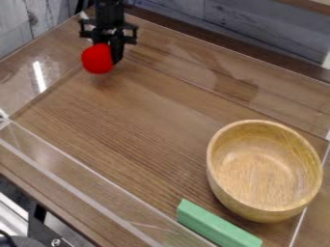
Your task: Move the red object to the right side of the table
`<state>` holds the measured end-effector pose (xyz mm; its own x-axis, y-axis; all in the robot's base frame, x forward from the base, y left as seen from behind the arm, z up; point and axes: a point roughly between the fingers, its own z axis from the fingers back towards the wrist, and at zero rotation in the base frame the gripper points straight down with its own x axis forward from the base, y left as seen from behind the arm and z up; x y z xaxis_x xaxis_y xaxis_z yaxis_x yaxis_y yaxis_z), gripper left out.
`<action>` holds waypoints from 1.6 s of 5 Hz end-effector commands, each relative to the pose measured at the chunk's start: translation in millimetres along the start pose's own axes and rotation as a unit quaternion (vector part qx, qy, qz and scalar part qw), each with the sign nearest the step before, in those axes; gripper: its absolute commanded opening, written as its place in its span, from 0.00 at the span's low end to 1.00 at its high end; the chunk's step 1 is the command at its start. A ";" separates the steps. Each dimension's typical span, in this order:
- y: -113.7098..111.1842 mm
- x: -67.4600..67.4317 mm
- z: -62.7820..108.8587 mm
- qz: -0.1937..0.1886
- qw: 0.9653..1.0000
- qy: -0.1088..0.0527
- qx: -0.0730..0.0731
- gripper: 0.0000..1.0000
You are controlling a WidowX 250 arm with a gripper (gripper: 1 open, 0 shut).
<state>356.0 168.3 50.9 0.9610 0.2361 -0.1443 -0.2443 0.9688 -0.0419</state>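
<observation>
red toy fruit [98, 60] at the hand [108, 41], wooden bowl [264, 171] apart

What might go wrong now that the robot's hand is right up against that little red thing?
The gripper meets the red toy fruit at its upper edge, so a round thing held there might roll or slip out. The wooden bowl and the green block sit toward the near right of the table; if the fruit is carried that way too low, it could bump the bowl's raised rim.
</observation>
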 end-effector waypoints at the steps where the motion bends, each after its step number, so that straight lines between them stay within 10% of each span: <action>1: -33.2 4.7 63.6 -0.044 0.996 -0.072 -0.003 0.00; 7: -153.2 -30.8 50.8 -0.164 0.983 -0.080 -0.035 0.00; 8: -162.8 -31.1 41.9 -0.138 0.986 -0.083 -0.035 0.00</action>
<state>366.7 7.2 71.7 0.9987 -0.0226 -0.0449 0.0163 0.9904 -0.1371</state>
